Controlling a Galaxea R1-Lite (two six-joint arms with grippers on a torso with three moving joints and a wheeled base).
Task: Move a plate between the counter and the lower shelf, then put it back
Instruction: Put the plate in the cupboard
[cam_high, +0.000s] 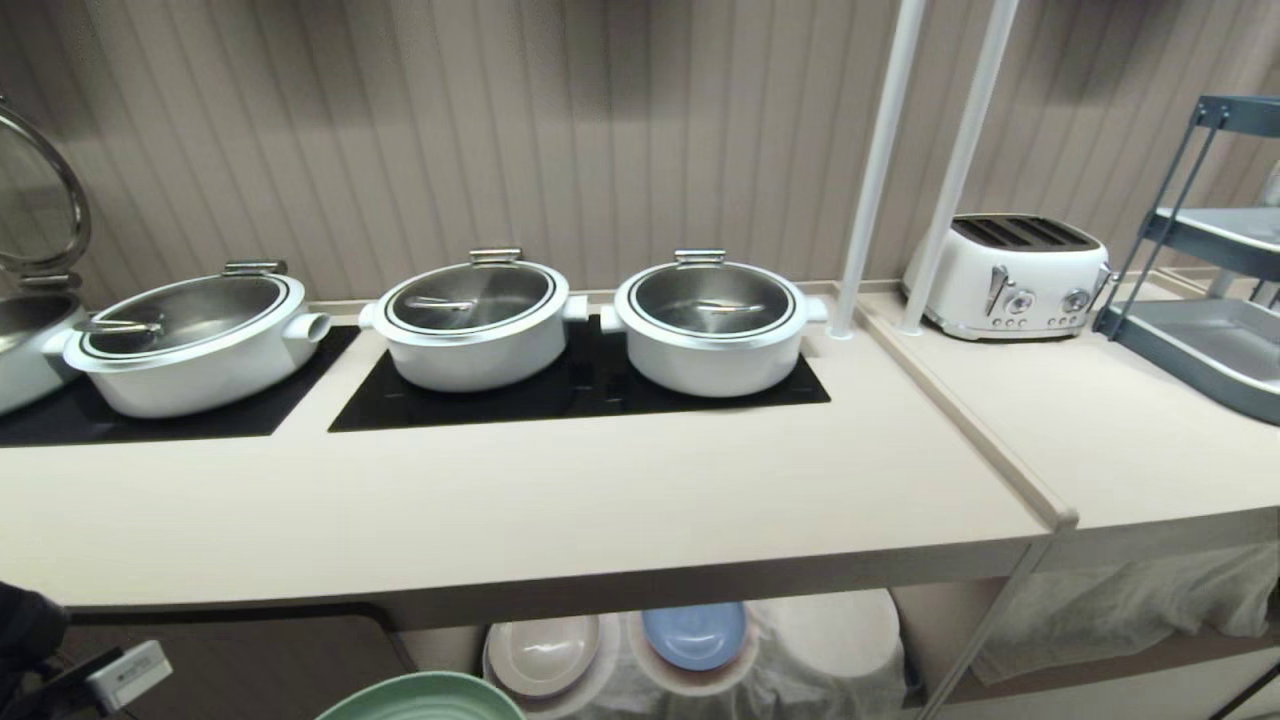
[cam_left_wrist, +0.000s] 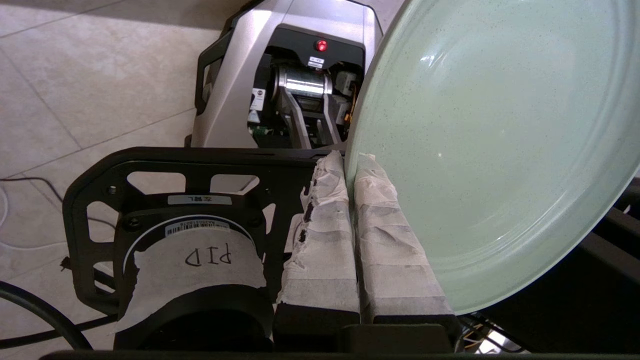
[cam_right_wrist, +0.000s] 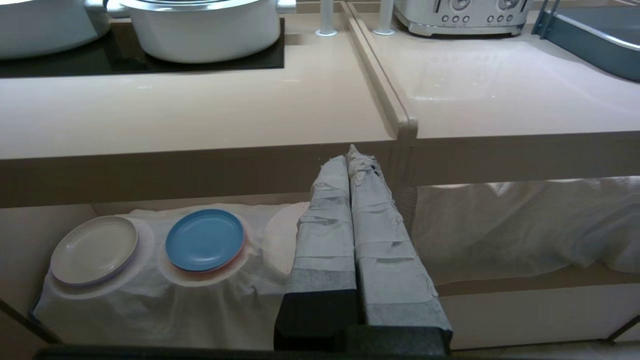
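Now:
Left pincer (cam_left_wrist: 350, 160): pinching plate (cam_left_wrist: 500, 140) rim, below tabletop (cam_high: 520, 520) front.
Right pincer (cam_right_wrist: 352, 155): pressed together, empty, facing shelf (cam_right_wrist: 500, 285).

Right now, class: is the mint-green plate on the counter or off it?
Off it: the left claw grips the mint-green plate by its rim.

Table: long beige smooth table (cam_high: 520, 520) with thick front edge and inset black glass cooktop panels (cam_high: 580, 395).
On panels: four white lidded pots (cam_high: 470, 325), side by side.
On right section: white four-slot toaster (cam_high: 1010, 275); grey-blue tiered tray rack (cam_high: 1200, 330).
Lower shelf: beige recessed lower shelf (cam_right_wrist: 525, 287), draped in white cloth (cam_right_wrist: 150, 305).
On cloth: cream plate (cam_right_wrist: 94, 249) beside blue plate (cam_right_wrist: 205, 240).
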